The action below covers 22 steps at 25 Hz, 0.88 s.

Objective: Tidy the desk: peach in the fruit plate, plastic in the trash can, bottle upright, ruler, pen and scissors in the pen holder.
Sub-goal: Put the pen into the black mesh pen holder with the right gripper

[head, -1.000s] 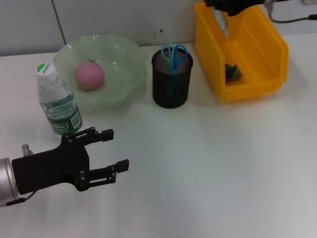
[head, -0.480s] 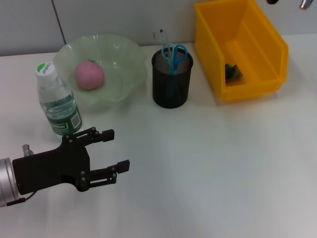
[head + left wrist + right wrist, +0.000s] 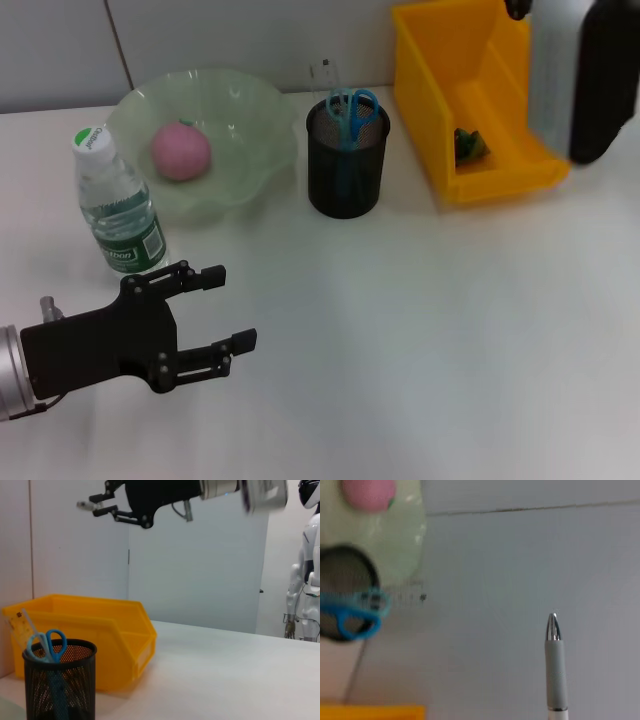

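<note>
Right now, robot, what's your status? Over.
Left gripper open, low beside upright bottle. Right gripper high, shut on pen. Pen holder has scissors and ruler; pen not yet in. Nothing blocks the holder's mouth.

Your left gripper [image 3: 220, 310] is sitting low at the near left of the desk, arm coming in from the left edge, black body level and fingers [image 3: 208, 273] spread wide apart with nothing between them. Your right arm [image 3: 580, 70] is way up at the far right, so close to the head camera that it's just a blurry grey and black mass. From the left wrist view you can see the right gripper [image 3: 107, 507] held high in the air, but whether its fingers are closed or apart is anyone's guess
</note>
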Each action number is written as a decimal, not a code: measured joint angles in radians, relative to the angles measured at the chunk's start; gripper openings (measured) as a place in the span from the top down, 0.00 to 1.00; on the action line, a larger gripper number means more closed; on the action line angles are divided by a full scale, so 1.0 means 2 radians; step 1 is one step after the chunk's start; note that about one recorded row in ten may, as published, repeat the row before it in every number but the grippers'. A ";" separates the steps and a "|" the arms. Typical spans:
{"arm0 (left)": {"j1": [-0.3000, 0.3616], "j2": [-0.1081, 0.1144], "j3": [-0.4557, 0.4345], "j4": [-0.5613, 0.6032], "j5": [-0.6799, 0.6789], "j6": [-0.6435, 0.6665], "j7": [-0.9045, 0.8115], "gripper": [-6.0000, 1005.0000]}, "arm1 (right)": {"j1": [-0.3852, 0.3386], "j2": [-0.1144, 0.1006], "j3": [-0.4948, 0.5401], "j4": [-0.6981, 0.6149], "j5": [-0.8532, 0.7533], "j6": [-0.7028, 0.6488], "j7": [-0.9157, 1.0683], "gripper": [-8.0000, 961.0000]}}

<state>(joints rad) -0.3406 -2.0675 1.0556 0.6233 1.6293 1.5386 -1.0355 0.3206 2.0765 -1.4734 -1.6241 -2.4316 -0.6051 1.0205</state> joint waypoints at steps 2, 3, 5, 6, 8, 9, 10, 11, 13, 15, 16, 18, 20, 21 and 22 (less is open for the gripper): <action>0.002 -0.001 0.000 -0.001 0.000 0.000 0.006 0.20 | -0.009 0.000 -0.032 0.024 0.001 0.060 -0.058 0.83; 0.002 -0.001 0.000 -0.001 0.000 0.000 0.006 0.20 | -0.013 0.000 -0.048 0.039 0.002 0.084 -0.088 0.83; 0.004 -0.002 0.001 -0.007 -0.001 -0.002 0.019 0.20 | -0.016 0.000 -0.074 0.069 0.002 0.132 -0.146 0.83; 0.004 -0.002 0.001 -0.008 -0.001 -0.002 0.021 0.20 | -0.018 0.000 -0.086 0.084 0.003 0.150 -0.168 0.83; 0.004 -0.002 0.000 -0.020 -0.005 -0.003 0.034 0.20 | -0.020 -0.002 -0.104 0.101 0.002 0.170 -0.202 0.83; 0.003 -0.002 0.000 -0.023 -0.007 -0.003 0.037 0.20 | -0.021 -0.002 -0.110 0.106 0.002 0.176 -0.218 0.83; 0.003 -0.002 0.000 -0.026 -0.008 -0.004 0.039 0.20 | -0.023 -0.003 -0.116 0.112 0.001 0.182 -0.233 0.82; 0.002 -0.002 0.000 -0.028 -0.008 -0.005 0.040 0.20 | -0.024 -0.003 -0.122 0.117 0.000 0.188 -0.251 0.82; 0.002 -0.002 0.000 -0.030 -0.008 -0.007 0.042 0.20 | -0.027 -0.003 -0.131 0.121 0.000 0.196 -0.273 0.82; 0.002 -0.003 0.000 -0.031 -0.009 -0.008 0.045 0.20 | -0.029 -0.003 -0.141 0.122 0.000 0.200 -0.294 0.82; 0.003 -0.003 0.000 -0.031 -0.009 -0.008 0.045 0.20 | -0.030 -0.003 -0.144 0.122 0.000 0.201 -0.307 0.82; 0.003 -0.003 0.000 -0.031 -0.009 -0.008 0.048 0.20 | -0.032 -0.002 -0.150 0.122 0.000 0.202 -0.328 0.82; 0.004 -0.003 0.000 -0.032 -0.010 -0.008 0.053 0.20 | -0.033 -0.001 -0.158 0.122 0.000 0.202 -0.347 0.81; 0.004 -0.003 0.000 -0.032 -0.010 -0.008 0.055 0.20 | -0.033 -0.001 -0.162 0.122 0.000 0.202 -0.356 0.81; 0.004 -0.003 0.000 -0.033 -0.010 -0.008 0.059 0.20 | -0.033 0.000 -0.169 0.122 0.000 0.203 -0.376 0.81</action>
<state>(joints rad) -0.3325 -2.0740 1.0553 0.5580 1.6094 1.5216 -0.9169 0.2546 2.0758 -1.8108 -1.3792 -2.4309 -0.1985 0.2686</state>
